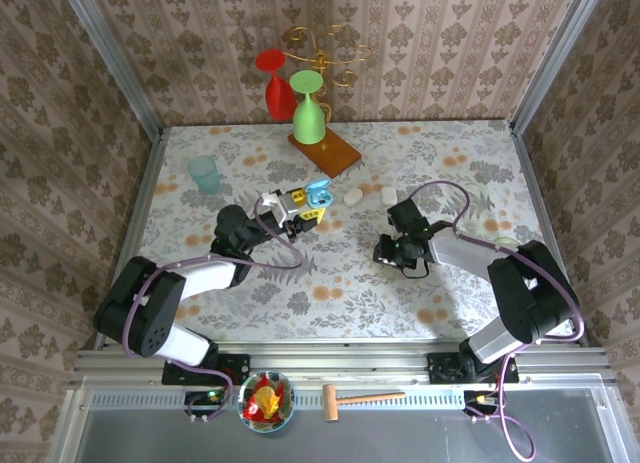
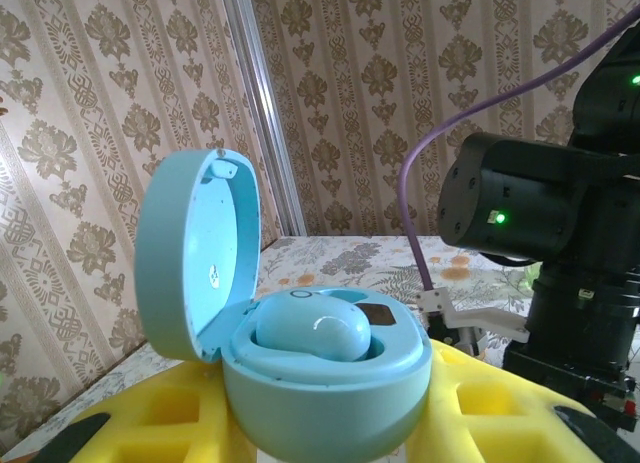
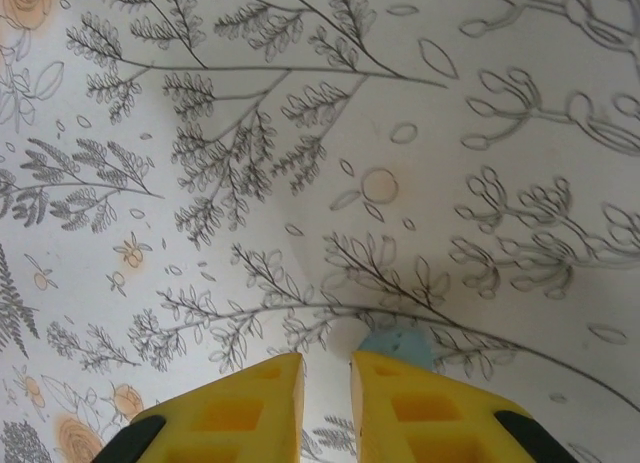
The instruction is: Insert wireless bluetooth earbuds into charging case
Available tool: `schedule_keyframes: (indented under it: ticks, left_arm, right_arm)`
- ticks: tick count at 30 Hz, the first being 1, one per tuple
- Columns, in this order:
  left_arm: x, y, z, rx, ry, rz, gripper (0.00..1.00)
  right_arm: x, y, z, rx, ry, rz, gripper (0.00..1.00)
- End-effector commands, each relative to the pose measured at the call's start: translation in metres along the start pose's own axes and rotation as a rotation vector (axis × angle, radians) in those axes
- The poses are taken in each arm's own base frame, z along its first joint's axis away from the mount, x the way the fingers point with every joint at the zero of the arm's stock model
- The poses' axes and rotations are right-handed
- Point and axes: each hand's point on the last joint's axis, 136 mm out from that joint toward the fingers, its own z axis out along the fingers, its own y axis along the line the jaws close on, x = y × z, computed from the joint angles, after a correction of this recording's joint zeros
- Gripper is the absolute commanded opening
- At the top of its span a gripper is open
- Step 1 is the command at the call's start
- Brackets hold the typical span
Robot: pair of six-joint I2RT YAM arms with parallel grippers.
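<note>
I find the left gripper (image 1: 308,205) left of centre on the worktop (image 1: 450,163). Its yellow fingers (image 2: 150,423) are pressed against both sides of a pale blue charging case (image 2: 330,393), holding it upright. The lid (image 2: 185,253) stands fully open. One earbud (image 2: 310,328), of the same pale blue, lies seated in the well of the case. Beside it I see a small dark patch that I take for a vacant seat, though I cannot confirm this. The right gripper (image 3: 327,383) is low over the worktop, right of centre and well apart from the case. Its fingers (image 3: 250,408) are drawn close with a narrow slit between them. A pale blue piece (image 3: 395,346) shows at the tip of one finger. It is probably the second earbud, but I cannot tell whether it is pinched or merely lying on the worktop beyond the finger. Two white cases (image 1: 352,196) sit closed on the worktop between the arms, toward the far side. My assessment is that the task is roughly half done: one earbud is in, and the other has yet to be carried across, seated and the lid closed.
</note>
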Motion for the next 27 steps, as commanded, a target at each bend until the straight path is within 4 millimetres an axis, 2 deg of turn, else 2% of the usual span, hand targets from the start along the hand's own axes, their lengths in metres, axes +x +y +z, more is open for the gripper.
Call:
schedule_keyframes:
  ticks: [1,4,7,10,12,18,27]
  left_arm:
    - [-0.010,-0.001,-0.001,0.007,-0.034,0.039,0.26]
    - [-0.010,-0.002,0.001,0.011,-0.041,0.033,0.26]
    - [-0.012,-0.002,0.001,0.012,-0.045,0.035,0.26]
    - [-0.013,-0.002,0.001,0.013,-0.042,0.038,0.26]
    - [-0.013,-0.003,0.000,0.012,-0.039,0.040,0.26]
    - [-0.011,-0.002,0.000,0.011,-0.039,0.038,0.26]
    - [-0.013,-0.002,-0.001,0.005,-0.039,0.045,0.26]
  right_arm:
    - [0.005,0.006,-0.014,-0.045,-0.025,-0.029,0.23]
    - [-0.004,0.019,-0.026,-0.116,-0.093,-0.028,0.24]
    - [-0.010,0.009,-0.033,-0.099,-0.161,0.034,0.25]
    - [-0.006,-0.009,-0.028,-0.076,-0.173,0.165,0.24]
    - [-0.003,-0.014,-0.024,-0.095,-0.166,0.251,0.24]
    - [-0.003,-0.004,-0.013,-0.201,-0.155,0.365,0.24]
    - [-0.003,-0.014,0.004,-0.167,-0.135,0.414,0.23]
